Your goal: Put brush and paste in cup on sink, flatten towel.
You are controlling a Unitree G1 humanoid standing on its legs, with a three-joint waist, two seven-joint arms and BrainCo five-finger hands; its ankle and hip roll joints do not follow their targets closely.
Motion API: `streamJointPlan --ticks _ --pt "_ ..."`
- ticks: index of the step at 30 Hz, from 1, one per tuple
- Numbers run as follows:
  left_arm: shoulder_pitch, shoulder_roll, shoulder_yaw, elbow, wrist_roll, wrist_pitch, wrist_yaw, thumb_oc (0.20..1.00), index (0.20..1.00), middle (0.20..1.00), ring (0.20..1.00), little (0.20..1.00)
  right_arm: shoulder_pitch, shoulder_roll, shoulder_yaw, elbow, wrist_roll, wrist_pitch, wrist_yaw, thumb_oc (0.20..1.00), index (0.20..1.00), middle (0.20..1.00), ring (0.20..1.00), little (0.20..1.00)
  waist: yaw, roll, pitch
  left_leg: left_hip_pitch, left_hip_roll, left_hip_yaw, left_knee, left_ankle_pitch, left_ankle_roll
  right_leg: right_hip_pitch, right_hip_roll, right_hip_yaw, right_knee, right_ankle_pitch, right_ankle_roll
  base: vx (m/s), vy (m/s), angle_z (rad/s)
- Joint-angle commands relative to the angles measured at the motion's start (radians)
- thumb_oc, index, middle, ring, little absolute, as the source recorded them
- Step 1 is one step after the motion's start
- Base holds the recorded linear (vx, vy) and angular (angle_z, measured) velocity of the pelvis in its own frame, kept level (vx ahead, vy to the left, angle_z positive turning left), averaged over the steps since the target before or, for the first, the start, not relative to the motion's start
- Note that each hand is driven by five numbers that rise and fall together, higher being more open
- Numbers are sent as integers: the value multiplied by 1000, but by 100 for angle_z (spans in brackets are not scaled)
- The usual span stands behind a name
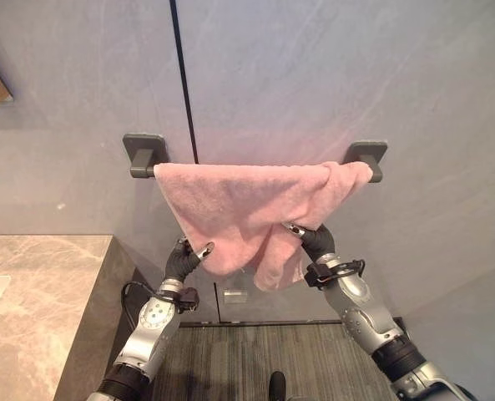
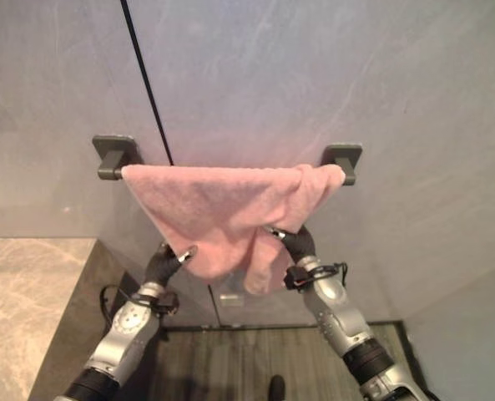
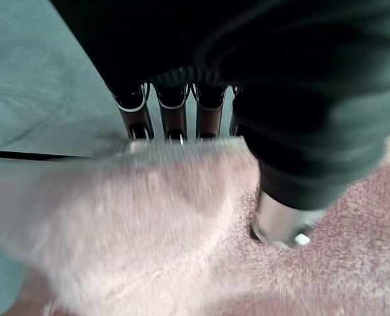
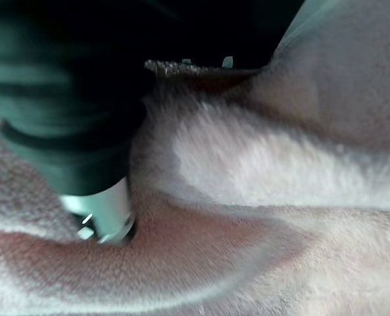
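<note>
Towel (image 1: 239, 209) draped lengthwise along rail (image 1: 143, 155), left robot hand (image 1: 183, 259) and right robot hand (image 1: 312, 240) pinching its lower edge

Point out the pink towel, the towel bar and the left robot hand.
pink towel (image 1: 230, 200): left eye view, its spread middle.
towel bar (image 1: 144, 155): left eye view, its left bracket.
left robot hand (image 1: 182, 261): left eye view, its dark cover.

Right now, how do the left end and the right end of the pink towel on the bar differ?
The towel's left end lies spread and fairly flat over the bar; its right end is bunched into folds near the bracket. Below the left end the edge slants down smoothly toward the left hand; below the right end a crumpled flap hangs lower, by the right hand. Each hand pinches the towel's lower part.
</note>
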Motion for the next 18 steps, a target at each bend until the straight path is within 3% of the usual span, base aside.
streamJointPlan --ticks 1,11,18 --pt "-49 6 -24 14 -18 -39 0 1000 1000 1000 1000 1000 -53 11 -68 -62 -23 -56 3 1000 1000 1000 1000 1000 1 -5 -34 -70 -8 -17 11 85 8 136 -72 -21 60 -135 87 0 0 0" --pt "-30 5 -5 60 -12 -32 -5 1000 1000 1000 1000 1000 -4 4 -88 -30 -30 -50 15 1000 1000 1000 1000 1000 -1 -3 -35 -69 -8 -21 8 87 7 140 -71 -25 57 -133 87 0 0 0" --pt "-26 -19 -6 252 22 -14 -4 1000 1000 1000 1000 1000 65 25 -95 112 -36 -30 25 1000 1000 1000 1000 1000 -12 0 -35 -69 -8 -21 6 90 5 136 -69 -26 58 -131 87 0 0 0"
